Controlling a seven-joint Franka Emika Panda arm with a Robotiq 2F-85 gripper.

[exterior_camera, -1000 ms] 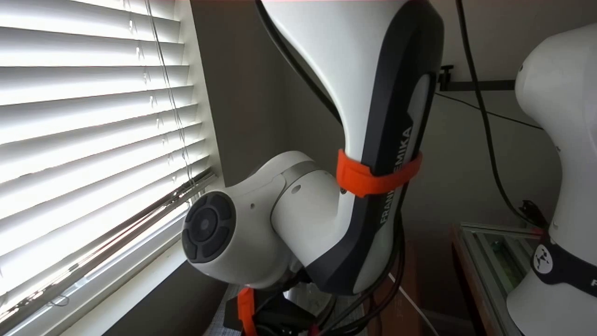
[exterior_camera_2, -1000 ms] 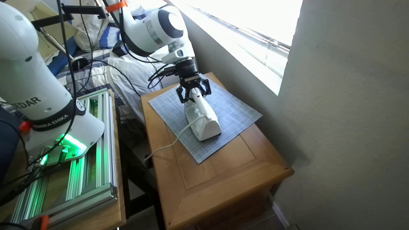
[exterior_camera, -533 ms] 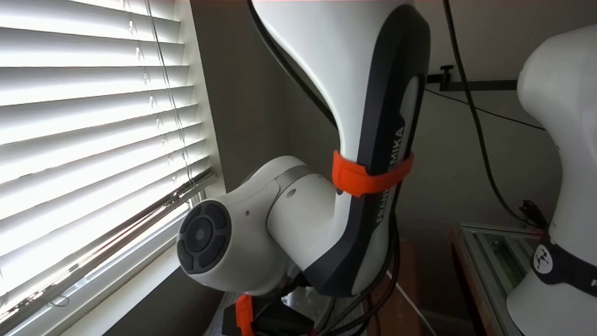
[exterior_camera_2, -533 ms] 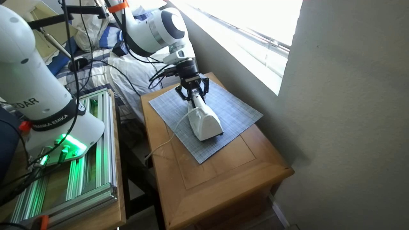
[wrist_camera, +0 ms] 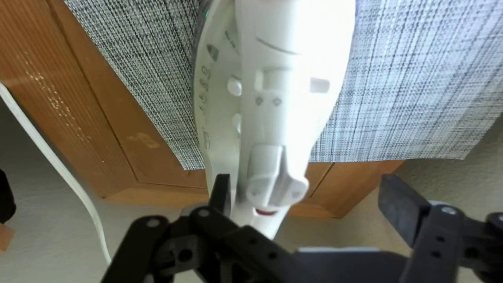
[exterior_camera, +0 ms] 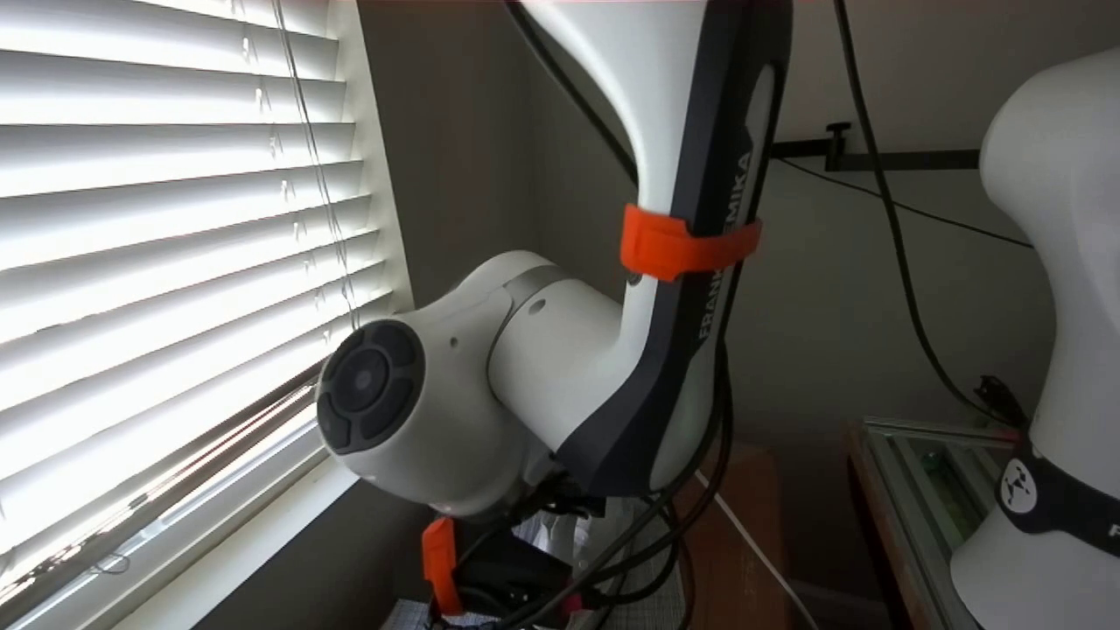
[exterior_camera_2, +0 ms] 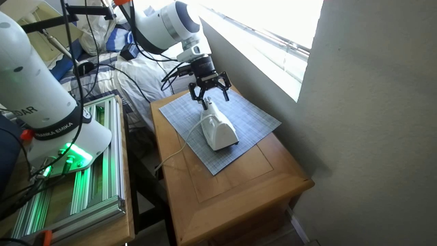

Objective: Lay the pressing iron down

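The white pressing iron (exterior_camera_2: 220, 131) rests sole down on a grey checked pad (exterior_camera_2: 254, 119), its broad heel facing the camera in an exterior view. My gripper (exterior_camera_2: 216, 101) is just above the far end of its handle, fingers spread wide. In the wrist view the iron (wrist_camera: 271, 118) runs down the middle, and its handle end lies nearer the left finger (wrist_camera: 222, 192). A wide gap separates the handle from the right finger (wrist_camera: 401, 208). Nothing is gripped. In an exterior view the arm (exterior_camera: 560, 367) hides most of the gripper and iron.
Beneath the pad is a wooden table (exterior_camera_2: 235, 191). The iron's pale cord (exterior_camera_2: 181, 152) trails over the table's side. A wall (exterior_camera_2: 341, 119) and a window with blinds (exterior_camera: 175, 262) border it. The robot's base (exterior_camera_2: 65, 136) stands on a metal frame (exterior_camera_2: 95, 205) alongside.
The gripper has spread its fingers, let go of the handle and risen. The iron shifted slightly at first and has stayed put over the last half second.
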